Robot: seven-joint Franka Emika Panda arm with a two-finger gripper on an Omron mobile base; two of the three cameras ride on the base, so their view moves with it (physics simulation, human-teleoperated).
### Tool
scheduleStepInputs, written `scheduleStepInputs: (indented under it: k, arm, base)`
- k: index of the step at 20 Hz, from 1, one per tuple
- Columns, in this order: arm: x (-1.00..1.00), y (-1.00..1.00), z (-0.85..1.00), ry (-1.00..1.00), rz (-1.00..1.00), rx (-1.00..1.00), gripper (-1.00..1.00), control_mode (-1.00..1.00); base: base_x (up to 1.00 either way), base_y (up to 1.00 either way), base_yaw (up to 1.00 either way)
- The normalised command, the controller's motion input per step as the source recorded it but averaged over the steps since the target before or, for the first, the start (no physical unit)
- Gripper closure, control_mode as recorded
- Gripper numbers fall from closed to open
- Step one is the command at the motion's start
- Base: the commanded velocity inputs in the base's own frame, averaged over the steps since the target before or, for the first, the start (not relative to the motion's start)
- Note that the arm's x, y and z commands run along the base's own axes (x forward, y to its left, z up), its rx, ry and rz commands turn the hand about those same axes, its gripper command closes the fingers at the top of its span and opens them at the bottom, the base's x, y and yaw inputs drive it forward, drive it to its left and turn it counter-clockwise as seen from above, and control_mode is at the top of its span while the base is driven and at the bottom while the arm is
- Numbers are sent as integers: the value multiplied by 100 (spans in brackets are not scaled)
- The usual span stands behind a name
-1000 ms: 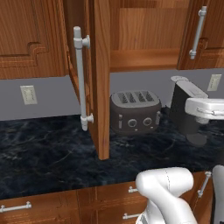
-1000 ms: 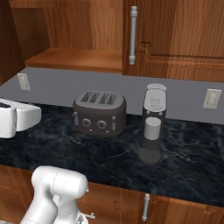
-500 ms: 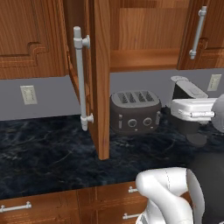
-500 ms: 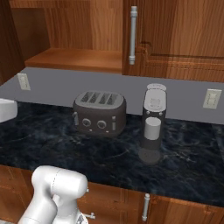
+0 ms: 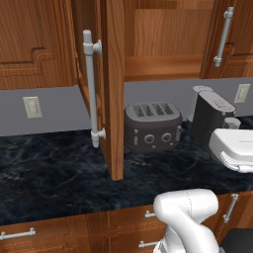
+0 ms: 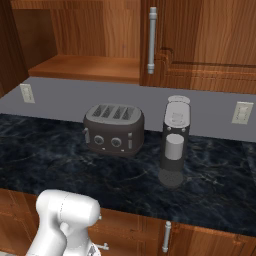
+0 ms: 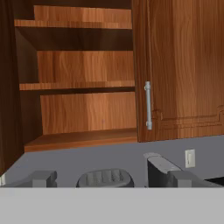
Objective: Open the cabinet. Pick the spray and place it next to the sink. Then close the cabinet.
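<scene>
Reddish-brown cabinet with door swung wide, bare wooden shelves; hand fingers apart.

The white arm rises from the base, its hand held level at the right. The gripper faces forward, dark fingertips spread wide apart, holding nothing.
</scene>
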Motion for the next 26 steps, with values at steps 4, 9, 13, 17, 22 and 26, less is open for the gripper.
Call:
scheduleStepInputs:
  k: [4,9,13,17,22,26]
  arm:
    - [-36,1,17,-30,0,0,-100,-100]
    - [-19,24,15,-17,-2,-3,-100,-100]
    - [-3,45,1,-1,-11,-6,-100,-100]
    - [0,51,0,0,-14,-8,-100,-100]
    - [-1,45,0,0,-13,-6,-100,-100]
    - [0,44,0,0,-11,-1,-100,-100]
  base:
    - [0,0,0]
    - [0,0,0]
    - [0,0,0]
    - [0,0,0]
    - [0,0,0]
    - [0,0,0]
